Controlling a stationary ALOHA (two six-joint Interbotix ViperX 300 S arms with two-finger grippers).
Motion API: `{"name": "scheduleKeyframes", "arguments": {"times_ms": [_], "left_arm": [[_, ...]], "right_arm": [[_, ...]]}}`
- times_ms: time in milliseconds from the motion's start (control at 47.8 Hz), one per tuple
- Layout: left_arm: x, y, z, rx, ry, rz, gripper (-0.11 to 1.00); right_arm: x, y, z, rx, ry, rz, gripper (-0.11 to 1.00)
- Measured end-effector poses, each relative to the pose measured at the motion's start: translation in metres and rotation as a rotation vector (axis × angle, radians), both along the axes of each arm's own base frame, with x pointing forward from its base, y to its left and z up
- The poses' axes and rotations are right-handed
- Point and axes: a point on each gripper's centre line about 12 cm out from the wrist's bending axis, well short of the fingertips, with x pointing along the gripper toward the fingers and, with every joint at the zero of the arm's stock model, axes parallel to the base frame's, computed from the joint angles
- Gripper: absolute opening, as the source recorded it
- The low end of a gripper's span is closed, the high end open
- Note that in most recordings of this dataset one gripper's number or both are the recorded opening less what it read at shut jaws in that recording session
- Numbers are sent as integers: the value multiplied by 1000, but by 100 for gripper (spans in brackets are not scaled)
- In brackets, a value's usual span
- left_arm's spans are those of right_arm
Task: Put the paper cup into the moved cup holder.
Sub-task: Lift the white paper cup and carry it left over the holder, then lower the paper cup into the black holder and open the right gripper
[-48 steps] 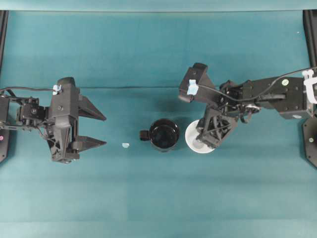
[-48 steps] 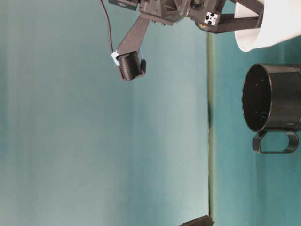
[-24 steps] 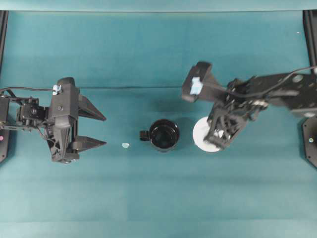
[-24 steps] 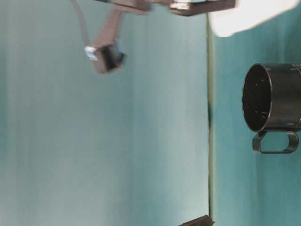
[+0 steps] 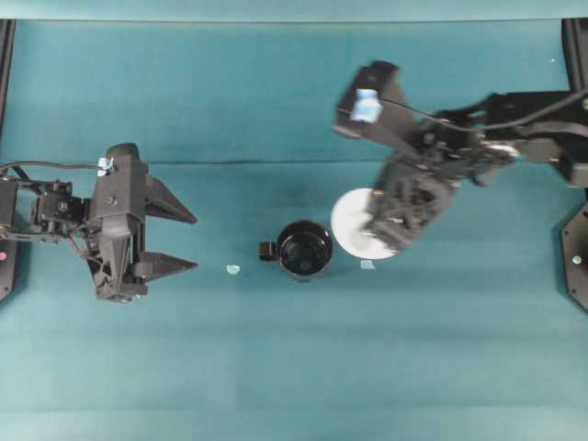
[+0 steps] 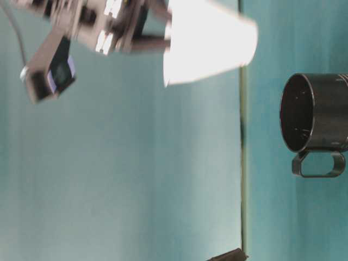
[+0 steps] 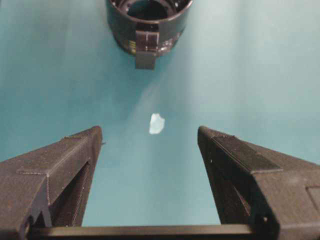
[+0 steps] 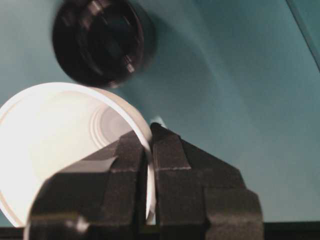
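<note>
Teal tabletop (image 5: 276,367), covered edge to edge in cloth with a faint horizontal crease across the middle. Resting on it: black cup holder (image 5: 305,250) near centre, upright, handle toward the left arm's side. Small pale scrap (image 5: 233,270) near the handle side; a second pale scrap (image 5: 367,265) just beyond the opposite side.
</note>
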Motion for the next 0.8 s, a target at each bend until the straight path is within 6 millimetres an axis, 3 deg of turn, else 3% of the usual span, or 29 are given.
{"name": "scheduleKeyframes", "arguments": {"times_ms": [167,356,586,795], "left_arm": [[0,0,0,0,-2,0,77],[0,0,0,1,-2,-2,77],[0,0,0,1,0,-2,77],[0,0,0,1,-2,-2,77]], "right_arm": [[26,1,2,-11,-14,32,3],[47,-2,-10,-17,6,37,3],[57,1,-43,-9,78,48,3],[63,2,-48,-21,46,53,3]]}}
